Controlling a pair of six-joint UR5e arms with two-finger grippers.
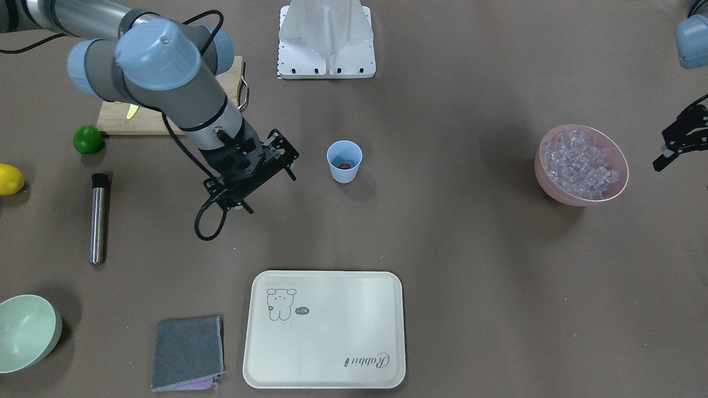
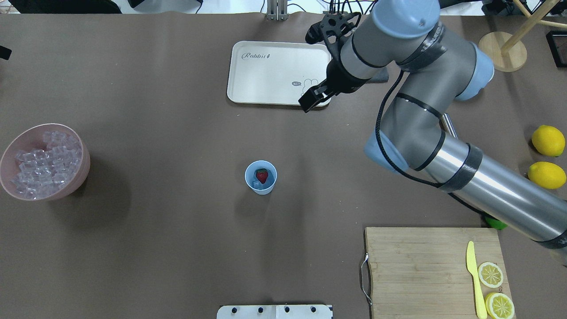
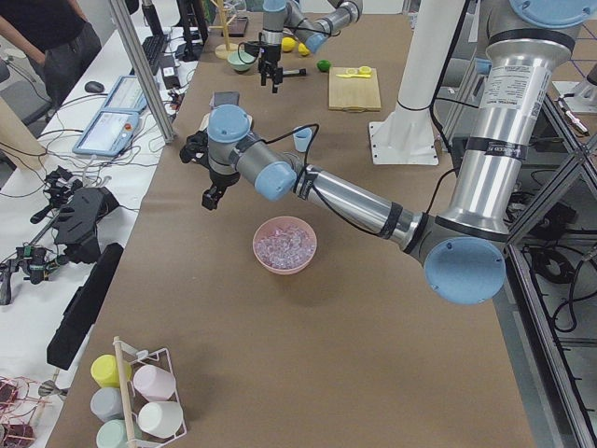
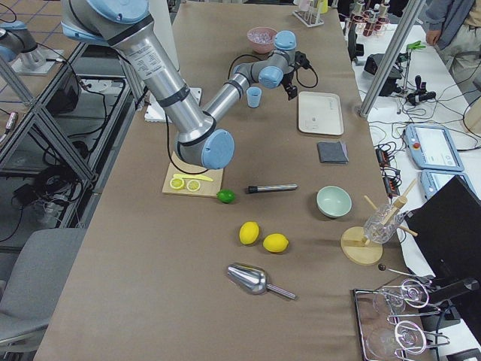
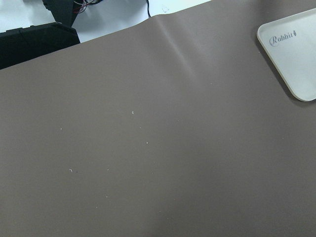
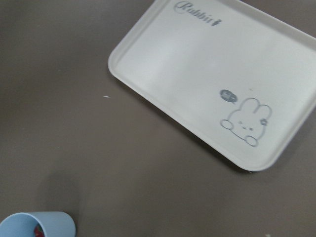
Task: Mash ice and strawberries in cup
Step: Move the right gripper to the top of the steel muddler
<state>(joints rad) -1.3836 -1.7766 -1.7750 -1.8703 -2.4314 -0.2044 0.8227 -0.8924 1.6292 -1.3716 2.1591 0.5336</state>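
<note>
Cup (image 1: 344, 160) stands upright — right pincer (image 1: 271, 193) hovers near it, tilted, jaws apart.

Overhead and front cameras face each other, steeply down over the bench (image 2: 155, 243), sharing the cup (image 2: 265, 191). Closer wrist cameras both catch the tray (image 6: 197, 64).

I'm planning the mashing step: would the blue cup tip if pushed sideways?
Likely yes: the cup tapers to a narrow base and nothing holds it. It contains only a strawberry and little else visible, so it is probably light.
</note>
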